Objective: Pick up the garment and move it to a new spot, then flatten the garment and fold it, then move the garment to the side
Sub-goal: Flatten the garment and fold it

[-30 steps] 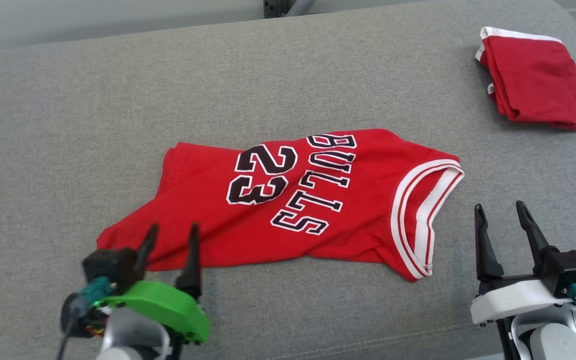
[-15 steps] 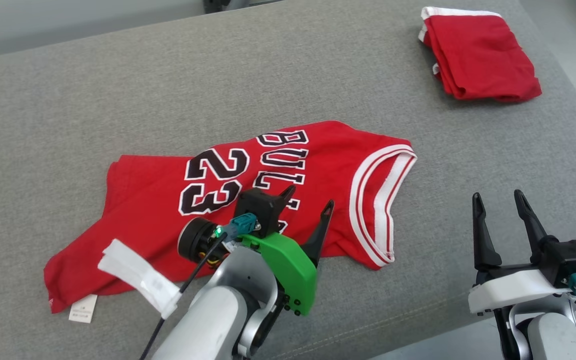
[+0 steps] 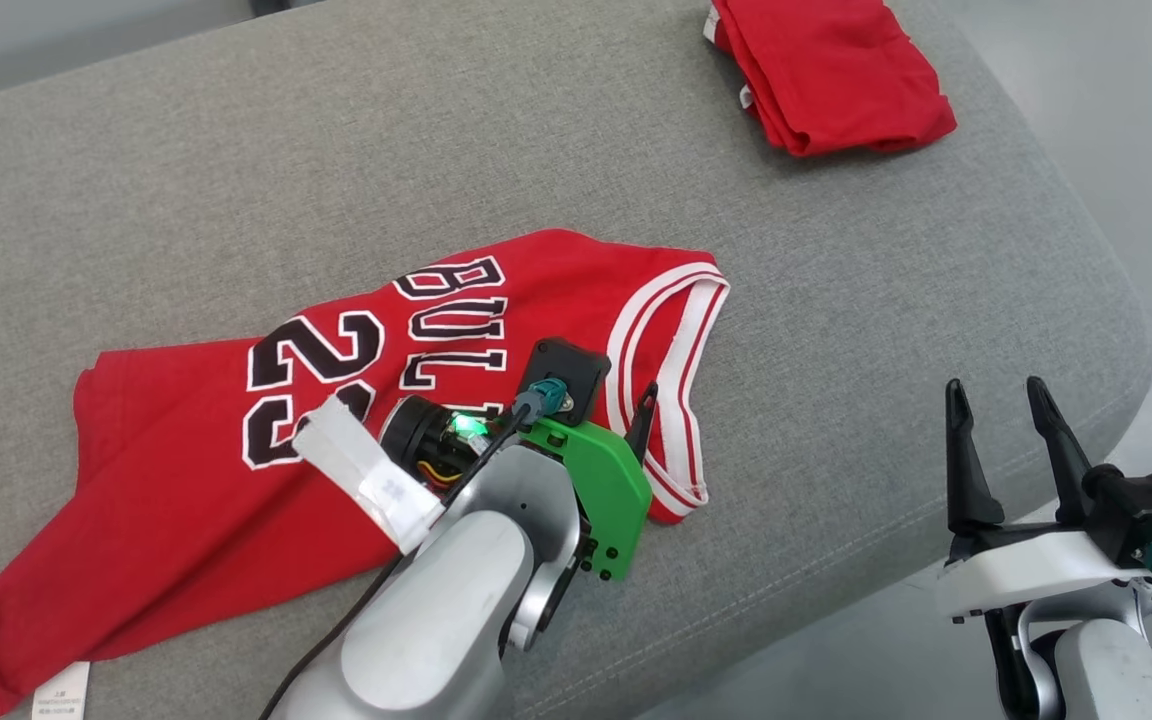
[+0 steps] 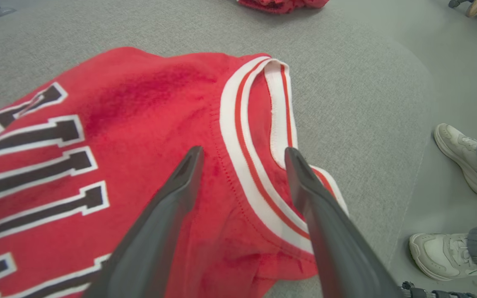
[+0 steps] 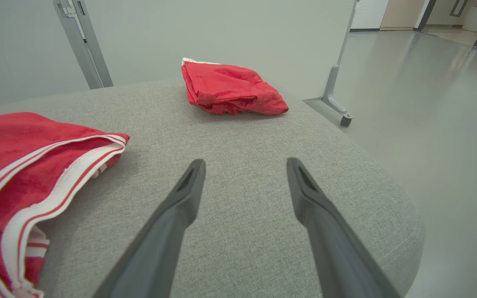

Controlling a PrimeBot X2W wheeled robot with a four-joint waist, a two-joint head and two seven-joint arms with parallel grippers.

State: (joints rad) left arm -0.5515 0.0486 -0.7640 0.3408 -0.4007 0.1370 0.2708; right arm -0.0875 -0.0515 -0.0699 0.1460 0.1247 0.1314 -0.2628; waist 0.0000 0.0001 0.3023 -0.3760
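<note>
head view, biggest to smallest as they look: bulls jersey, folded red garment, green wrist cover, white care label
1. bulls jersey
2. folded red garment, cut off at top
3. green wrist cover, nearer the camera
4. white care label

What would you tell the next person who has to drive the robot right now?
Left gripper: open, fingers either side of the striped trim of the red jersey, nothing gripped.
Right gripper: open, empty, near the right edge of the grey cushion.
Jersey: rumpled, mid-cushion. A second red garment lies folded at the far corner.
Done: nothing that shows. Left: pick up, move, flatten, fold, set aside.
A person's shoes stand close by on the floor.
</note>
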